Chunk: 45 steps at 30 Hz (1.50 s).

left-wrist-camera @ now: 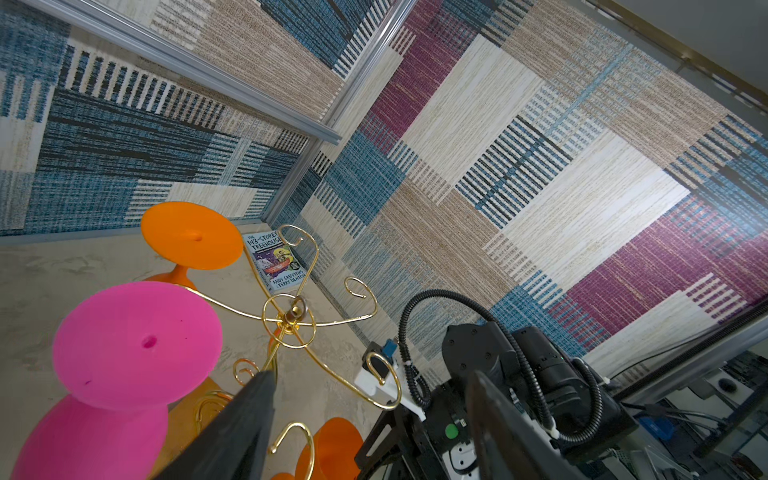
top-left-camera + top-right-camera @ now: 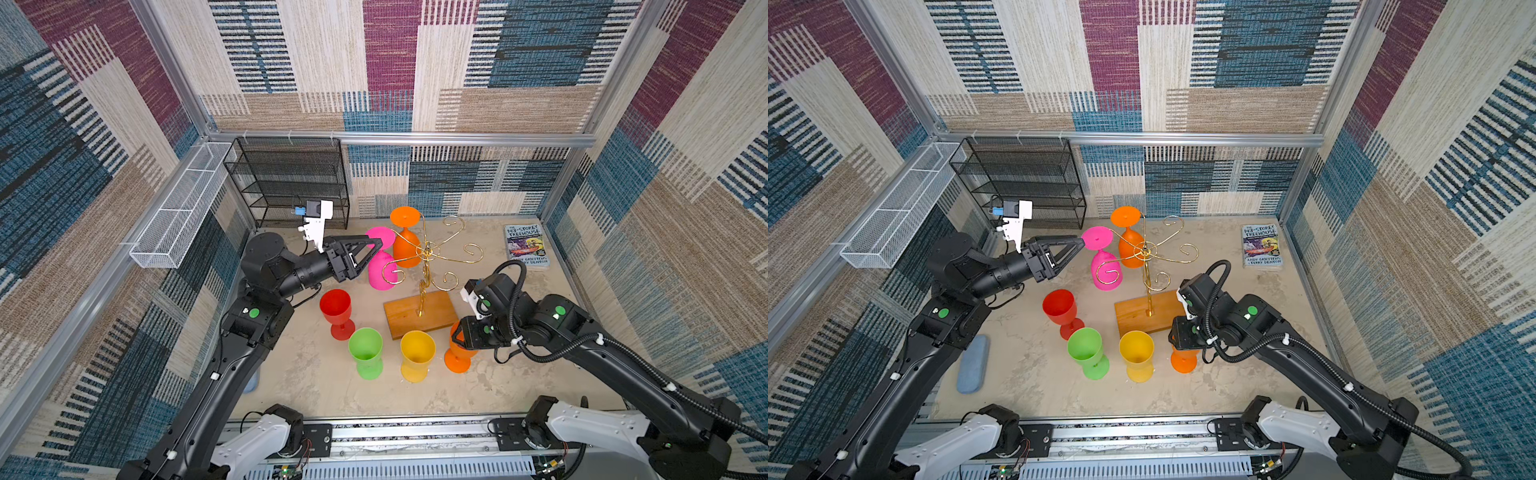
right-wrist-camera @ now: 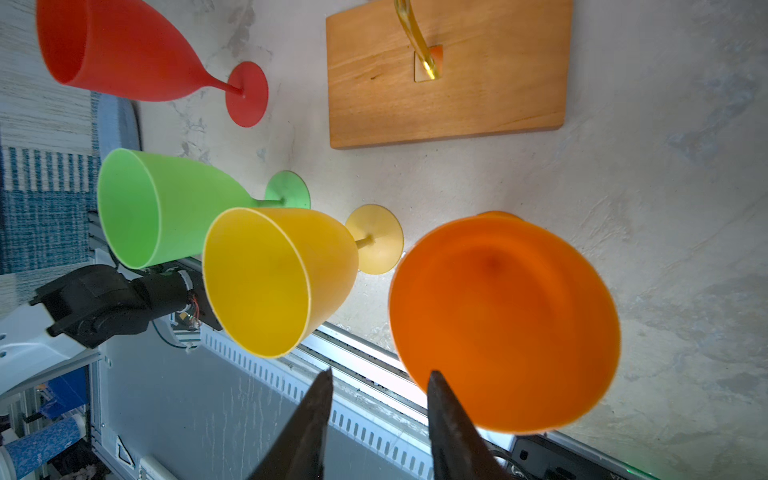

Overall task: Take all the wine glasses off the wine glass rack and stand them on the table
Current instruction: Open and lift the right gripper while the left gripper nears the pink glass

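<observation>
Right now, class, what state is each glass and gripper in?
Pink plastic wine glass: hangs inverted on gold wire rack.
Rear orange wine glass: hangs inverted.
Red wine glass: upright.
Green wine glass: upright.
Yellow wine glass: upright.
Front orange wine glass: upright.
Left gripper: fingers open.
Right gripper: fingers open.

- standing orange glass (image 2: 457, 362): bowl largely hidden beneath the right tool (image 2: 455, 337) in both top views.
- right tool: fingertips unseen from above; in the right wrist view its fingers (image 3: 451, 419) run off the edge, and contact with the glass rim cannot be told.
- pink glass (image 1: 137, 345): bowl cut by the left wrist view's edge.
- left tool (image 1: 372, 376): fingers blurred and cropped.
- rack (image 3: 446, 83): arms outside the right wrist view.
- blue cloth (image 2: 251, 384): mostly behind the left arm in a top view.
- book (image 2: 525, 245): small print illegible.
</observation>
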Tool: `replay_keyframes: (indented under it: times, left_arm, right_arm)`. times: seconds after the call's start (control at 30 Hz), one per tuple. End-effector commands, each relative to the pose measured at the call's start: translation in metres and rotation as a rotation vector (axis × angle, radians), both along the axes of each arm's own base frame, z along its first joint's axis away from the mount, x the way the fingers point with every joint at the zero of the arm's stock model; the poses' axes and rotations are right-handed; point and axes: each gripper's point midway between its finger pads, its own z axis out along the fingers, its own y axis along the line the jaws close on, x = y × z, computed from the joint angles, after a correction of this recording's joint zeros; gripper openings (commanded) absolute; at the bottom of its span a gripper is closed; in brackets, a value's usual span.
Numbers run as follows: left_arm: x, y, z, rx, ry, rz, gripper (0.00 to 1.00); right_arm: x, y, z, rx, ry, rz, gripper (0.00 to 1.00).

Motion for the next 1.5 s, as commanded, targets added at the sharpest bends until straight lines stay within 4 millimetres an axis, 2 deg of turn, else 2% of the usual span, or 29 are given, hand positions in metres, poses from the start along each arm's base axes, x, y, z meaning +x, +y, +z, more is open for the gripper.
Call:
replay_keyframes:
  times: [0.0,0.13,0.33,0.5,0.6,0.77,0.83,1.1,1.3,1.47]
  left_arm:
    - [0.005,0.006,0.006,-0.06,0.032,0.003,0.75]
    - [0.023,0.023,0.003,-0.156,0.108,0.026,0.75]
    - [0.061,0.05,-0.018,-0.352,0.266,0.014,0.75]
    - [0.077,0.048,-0.033,-0.397,0.326,-0.03,0.74]
    - [0.081,0.047,-0.039,-0.399,0.348,-0.037,0.73]
    - [0.084,0.043,-0.047,-0.362,0.375,-0.044,0.72]
    - [0.085,0.041,-0.059,-0.327,0.416,-0.026,0.71]
    - [0.084,0.025,-0.084,-0.263,0.477,-0.047,0.68]
    - [0.084,0.011,-0.087,-0.249,0.49,-0.08,0.63]
    - [0.084,0.008,-0.086,-0.244,0.487,-0.087,0.54]
  right_arm:
    - [0.003,0.004,0.024,0.089,-0.059,-0.031,0.41]
    - [0.002,-0.011,0.04,0.113,-0.117,-0.095,0.42]
    - [0.008,-0.05,0.067,0.132,-0.244,-0.289,0.46]
    - [0.014,-0.092,0.092,0.178,-0.387,-0.511,0.51]
    - [0.015,-0.102,0.103,0.237,-0.456,-0.561,0.54]
    - [0.023,-0.098,0.099,0.242,-0.481,-0.559,0.56]
    - [0.027,-0.095,0.1,0.252,-0.502,-0.555,0.56]
    - [0.037,-0.092,0.11,0.252,-0.566,-0.553,0.57]
    - [0.039,-0.09,0.109,0.253,-0.568,-0.549,0.58]
    - [0.038,-0.091,0.108,0.252,-0.569,-0.55,0.58]
